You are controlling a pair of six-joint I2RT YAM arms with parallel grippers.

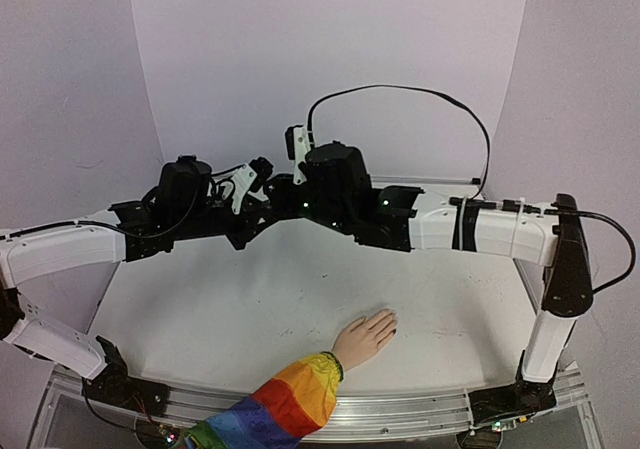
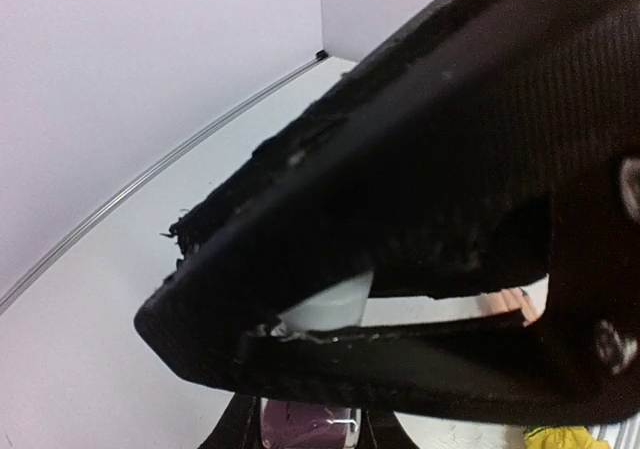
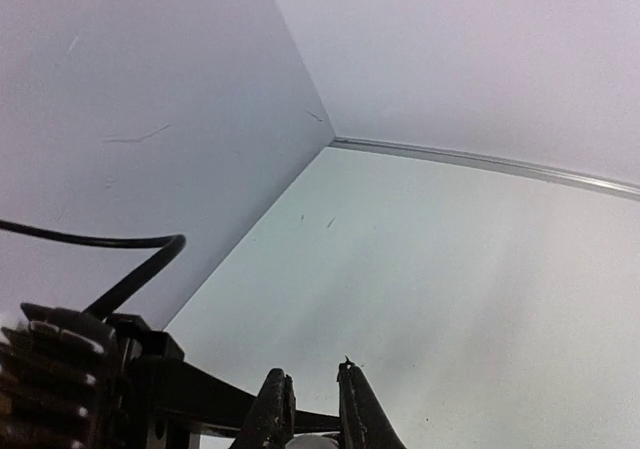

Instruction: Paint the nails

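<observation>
Holds the polish bottle (image 2: pixel 300 419) in the left gripper (image 2: pixel 303 433), closed firmly on it, raised above the middle of the table (image 1: pixel 230 319). Pinches the white cap (image 2: pixel 330 304) with the right gripper (image 3: pixel 312 416), closed on it from the opposite side, with only a narrow gap left for the cap. Brings both grippers together high over the table, well apart from the mannequin hand (image 1: pixel 365 337).

Finds the mannequin hand lying flat near the front edge of the table, fingers pointing away and to the right, wrist inside a rainbow-striped sleeve (image 1: pixel 290 404). Shows the nails (image 1: pixel 392 332) only as tiny marks at the fingertips, with a dark polish spot on one of them; too small to tell anything about the others.

Looks like the step of closing the bottle, after painting. Calls next for a tightening twist of the cap against a steady bottle, then an opening of the right gripper, then a careful way back from the bottle, leaving the cap on.

Counted: two arms, two grippers, one bottle, one cap, one mannequin hand, one sleeve, one nail with a dark spot. Cannot count the remaining nails from these views.
</observation>
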